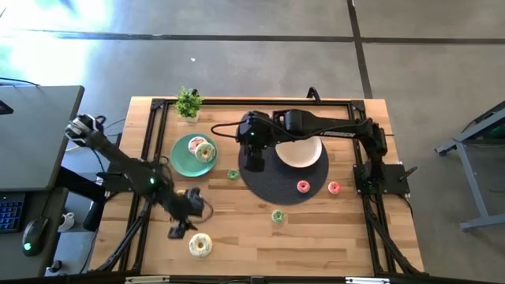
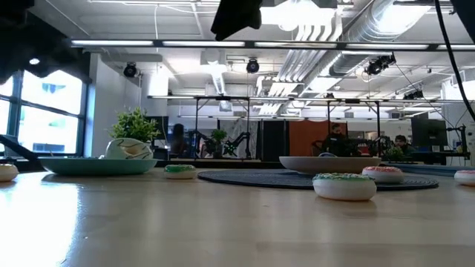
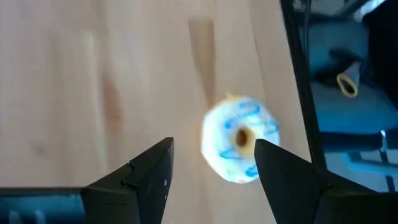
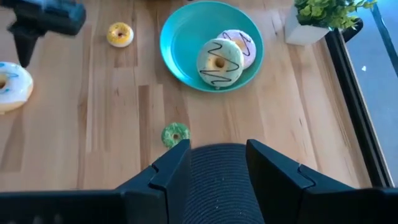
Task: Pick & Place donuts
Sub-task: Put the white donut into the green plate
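Right gripper [image 4: 217, 163] fingers spread, above dark round mat [image 4: 221, 186]. Teal plate [image 4: 186, 46] holds two large donuts: green-iced [image 4: 219, 63] overlapping pink-iced [image 4: 241, 45]. Small green donut [image 4: 175, 134], yellow donut [image 4: 120, 34], white blue-striped donut [image 4: 12, 85] on wooden table [image 4: 81, 130]. Potted plant [image 4: 320, 18] beside plate. Left gripper [image 4: 40, 22] near yellow donut.

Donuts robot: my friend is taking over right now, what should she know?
Left gripper: open, empty, hovering over the white blue-striped donut near the table's front edge.
Right gripper: open, empty, above the dark mat.
Done: two donuts in the teal plate.
Left: small yellow donut, green donut, another green one, two pink ones on and beside the mat. The beige plate holds none.
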